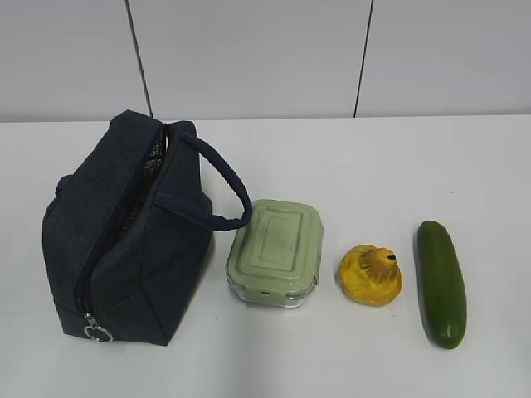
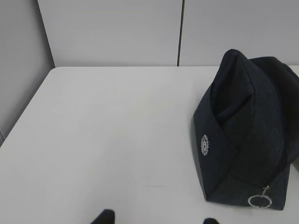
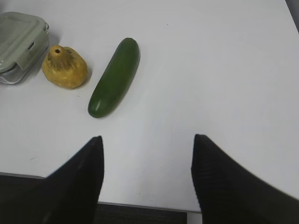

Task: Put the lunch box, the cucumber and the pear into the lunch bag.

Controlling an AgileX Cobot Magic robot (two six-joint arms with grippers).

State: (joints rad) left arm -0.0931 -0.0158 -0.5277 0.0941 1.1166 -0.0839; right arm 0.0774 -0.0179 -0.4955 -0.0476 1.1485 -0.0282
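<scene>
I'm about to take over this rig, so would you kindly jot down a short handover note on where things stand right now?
Right tool: open, empty, hovering near the table's front edge, short of the cucumber.
Left tool: only its fingertips show, apart; holds nothing.
Lunch bag: at the left of the table, zipper looks open along the top.
Lunch box: lid on, right beside the bag.
Pear: between the box and the cucumber.
Done: nothing packed.
Left: lunch box, cucumber and pear all go into the bag.
</scene>
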